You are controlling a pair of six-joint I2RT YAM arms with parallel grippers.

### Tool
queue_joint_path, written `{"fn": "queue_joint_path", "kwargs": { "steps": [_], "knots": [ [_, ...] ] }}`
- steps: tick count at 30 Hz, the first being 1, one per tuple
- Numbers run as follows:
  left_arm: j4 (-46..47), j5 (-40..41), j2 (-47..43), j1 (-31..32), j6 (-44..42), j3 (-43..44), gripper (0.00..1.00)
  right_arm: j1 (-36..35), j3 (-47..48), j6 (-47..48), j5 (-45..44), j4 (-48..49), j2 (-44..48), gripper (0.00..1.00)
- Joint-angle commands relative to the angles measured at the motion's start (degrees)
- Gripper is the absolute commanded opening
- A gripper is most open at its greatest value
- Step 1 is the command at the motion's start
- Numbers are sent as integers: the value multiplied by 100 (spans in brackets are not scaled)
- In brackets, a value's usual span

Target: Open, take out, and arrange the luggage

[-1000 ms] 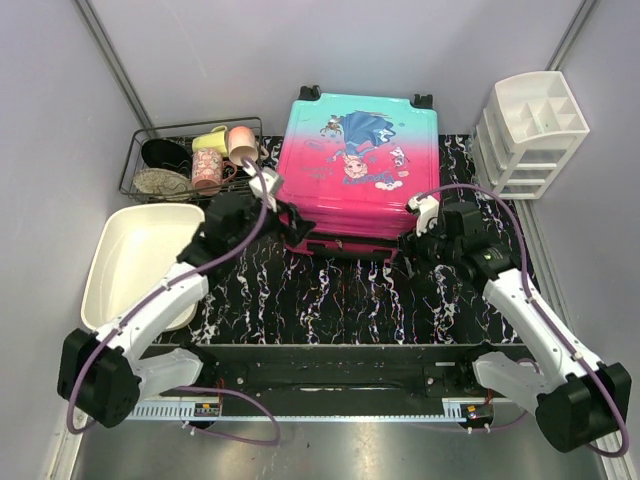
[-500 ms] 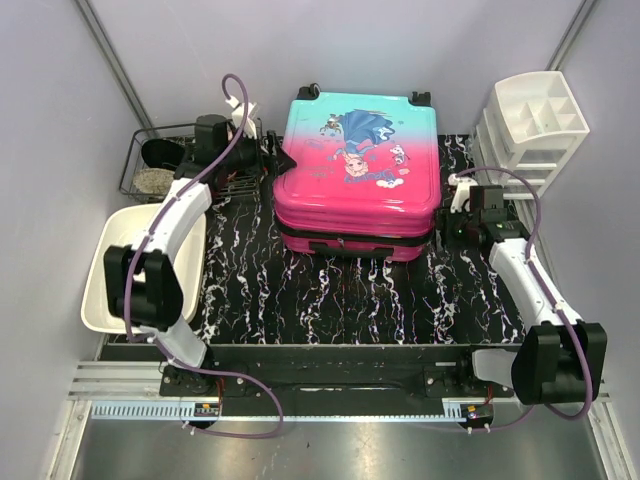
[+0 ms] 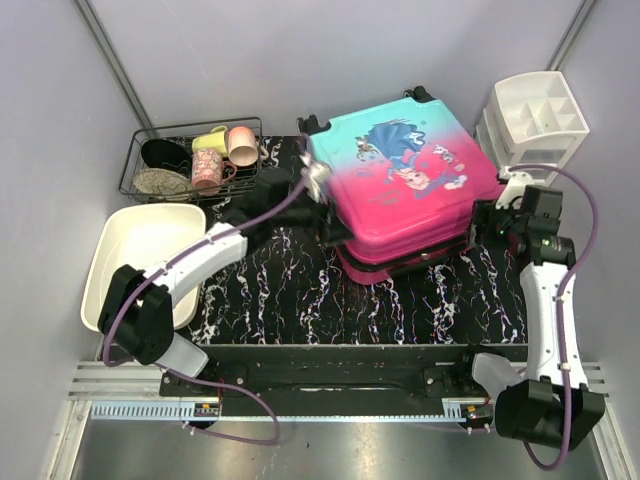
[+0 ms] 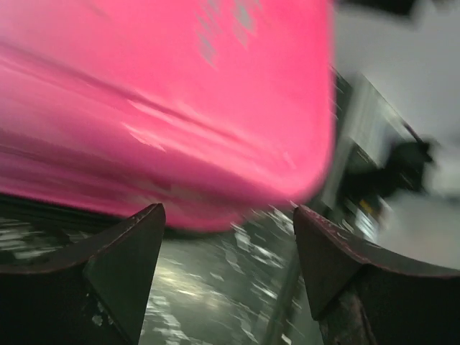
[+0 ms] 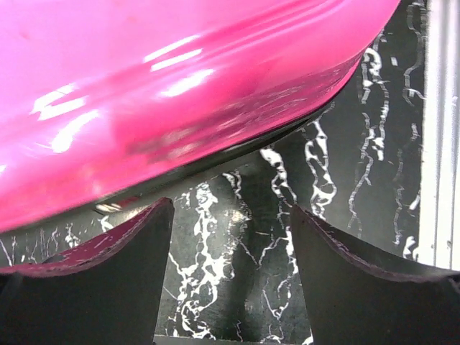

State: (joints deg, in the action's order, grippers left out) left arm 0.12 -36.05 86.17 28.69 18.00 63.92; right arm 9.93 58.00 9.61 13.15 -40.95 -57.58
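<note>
In the top view, the luggage (image 3: 405, 185) lies flat and turned askew on the black marbled table (image 3: 290, 290). The left gripper (image 3: 322, 192) is at its left edge and the right gripper (image 3: 480, 222) is at its right edge. A wire basket (image 3: 190, 160) stands left of the luggage and a white organizer (image 3: 530, 120) right of it.

In the left wrist view, the fingers (image 4: 122, 266) stand apart and hold nothing. The blurred pink luggage is just beyond them.

In the right wrist view, the fingers (image 5: 93, 287) are also spread and empty, with the lower edge of the luggage beyond them.
</note>
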Motion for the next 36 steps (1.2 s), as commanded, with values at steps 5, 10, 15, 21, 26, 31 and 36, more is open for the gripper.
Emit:
{"fn": "queue_joint_path", "kwargs": {
  "steps": [5, 10, 15, 21, 26, 31, 36],
  "knots": [
    [-934, -1063, -418, -746, -586, 705, 88, 395, 1038, -362, 426, -387, -333, 82],
    [-953, -175, 513, -1620, -422, 2455, 99, 404, 1179, -749, 329, -642, -359, 90],
    [-409, 729, 1788, -1928, 2350, 3091, 99, 404, 1240, -1338, 303, -660, -228, 95],
    [340, 941, 2421, -1744, 4035, 3056, 99, 404, 1311, -1716, -198, -1010, -271, 96],
    [865, 1048, 2896, -1507, 4492, 3144, 99, 404, 1311, -1796, -137, -1152, -227, 96],
    [1402, 1039, 3370, -1340, 4853, 3327, 99, 404, 1337, -1655, -304, -1345, -122, 96],
    [1798, 1048, 3748, -1269, 4985, 3758, 99, 404, 1232, -1567, -286, -1425, 71, 96]
  ]
}}
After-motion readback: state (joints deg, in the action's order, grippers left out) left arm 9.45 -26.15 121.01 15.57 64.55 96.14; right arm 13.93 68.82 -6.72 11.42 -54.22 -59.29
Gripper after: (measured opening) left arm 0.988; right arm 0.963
